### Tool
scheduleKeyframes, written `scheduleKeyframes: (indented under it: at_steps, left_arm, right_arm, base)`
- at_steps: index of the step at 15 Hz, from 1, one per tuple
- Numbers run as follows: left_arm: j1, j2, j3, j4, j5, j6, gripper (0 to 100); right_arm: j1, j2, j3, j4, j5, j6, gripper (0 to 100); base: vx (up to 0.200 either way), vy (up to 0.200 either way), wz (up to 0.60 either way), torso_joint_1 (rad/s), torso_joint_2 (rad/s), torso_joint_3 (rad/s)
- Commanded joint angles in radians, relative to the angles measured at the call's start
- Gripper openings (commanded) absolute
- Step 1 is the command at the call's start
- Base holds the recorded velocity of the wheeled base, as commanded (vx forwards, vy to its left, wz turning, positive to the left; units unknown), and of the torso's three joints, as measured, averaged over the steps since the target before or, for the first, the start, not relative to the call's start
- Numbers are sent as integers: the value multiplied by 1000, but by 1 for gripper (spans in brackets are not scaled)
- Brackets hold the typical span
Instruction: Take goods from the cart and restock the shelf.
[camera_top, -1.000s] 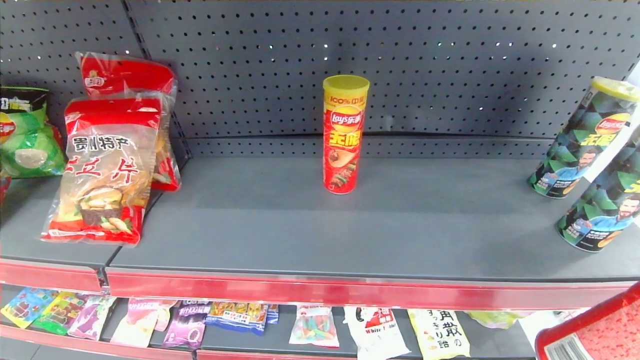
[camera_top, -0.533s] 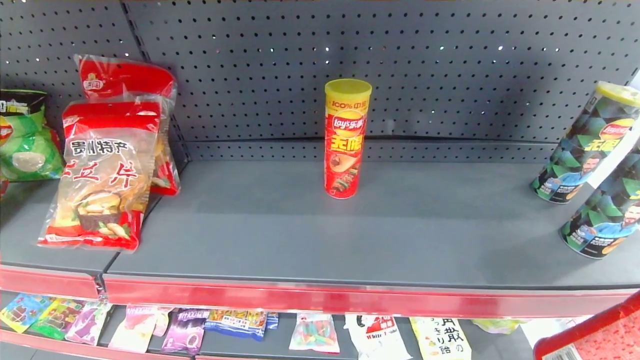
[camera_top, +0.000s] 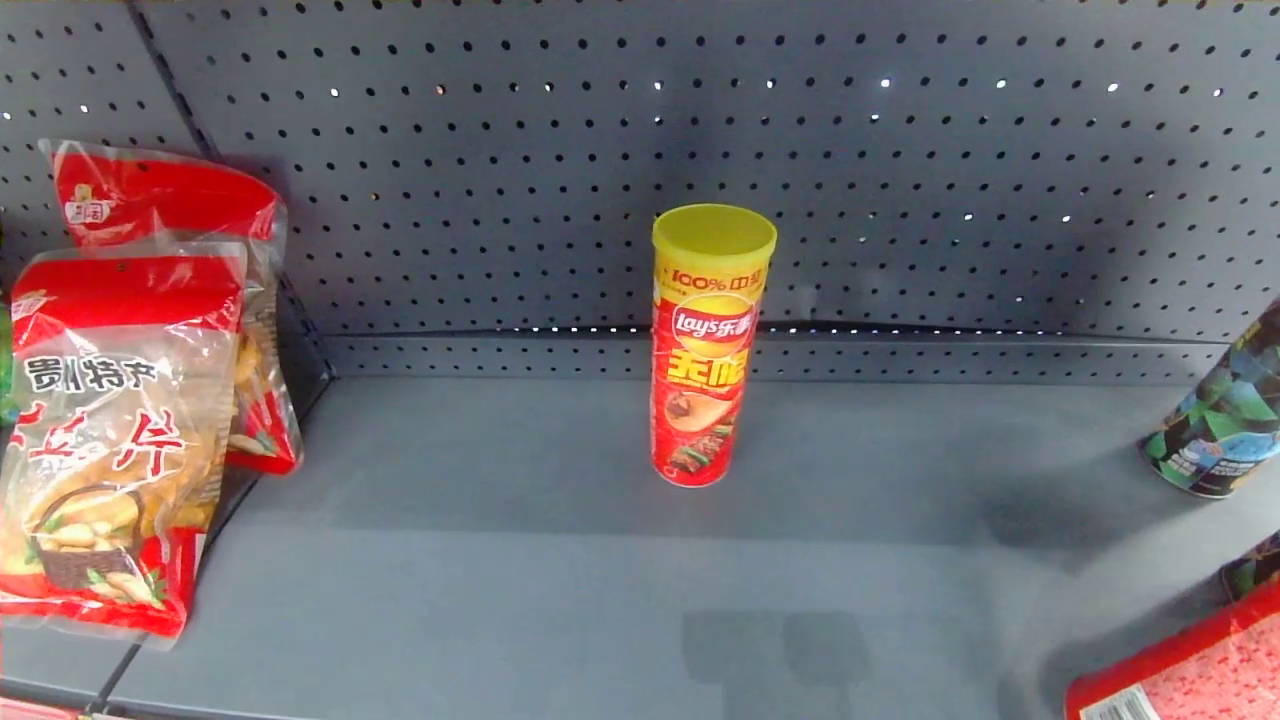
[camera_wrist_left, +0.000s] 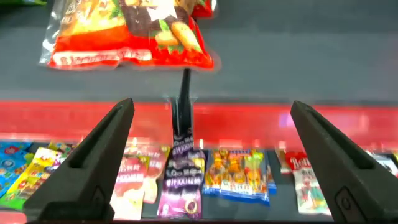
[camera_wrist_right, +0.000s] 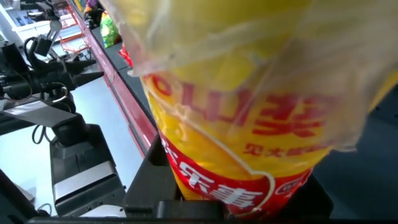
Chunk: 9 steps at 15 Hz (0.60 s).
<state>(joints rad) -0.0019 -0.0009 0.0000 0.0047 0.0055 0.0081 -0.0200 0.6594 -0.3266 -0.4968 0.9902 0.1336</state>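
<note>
1. Right gripper (camera_wrist_right: 230, 202): its jaws are sitting closed against the lower body of a yellow-and-red snack pack (camera_wrist_right: 236, 93), one dark jaw part at either side, and they are gripping nothing else
2. Snack pack: it is riding in that grip, with the aisle floor (camera_wrist_right: 118, 143) lying behind it; we cannot tell how near the board it is
3. Handling, as we are judging it: the pack is looking light. Its clear crinkled film is likely slippery and soft, and the contents are probably brittle. We are favouring a gentle squeeze low on the firmer body, not on loose film
4. Left gripper (camera_wrist_left: 208, 165): its jaws are standing wide apart and holding nothing, and it is hovering before the red shelf edge (camera_wrist_left: 249, 118)
5. Shelf (camera_top: 560, 560): a red crisp can (camera_top: 705, 350) is standing upright mid-board near the back panel. Red bags (camera_top: 100, 430) are leaning at the left and a dark patterned can (camera_top: 1215, 430) is standing at the right. We are judging the bare board between them as room for the pack
</note>
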Motion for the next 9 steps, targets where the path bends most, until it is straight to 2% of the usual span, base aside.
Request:
scheduleKeyframes:
  at_steps: [1,9]
  left_arm:
    - [0,1,0,0,1,0,100]
    - [0,1,0,0,1,0,100]
  right_arm:
    - [0,0,3,0,1,0,0]
    - [0,-10,6,0,1,0,0]
  base:
    - [0,0,0,0,0,0]
    - [0,0,0,0,0,0]
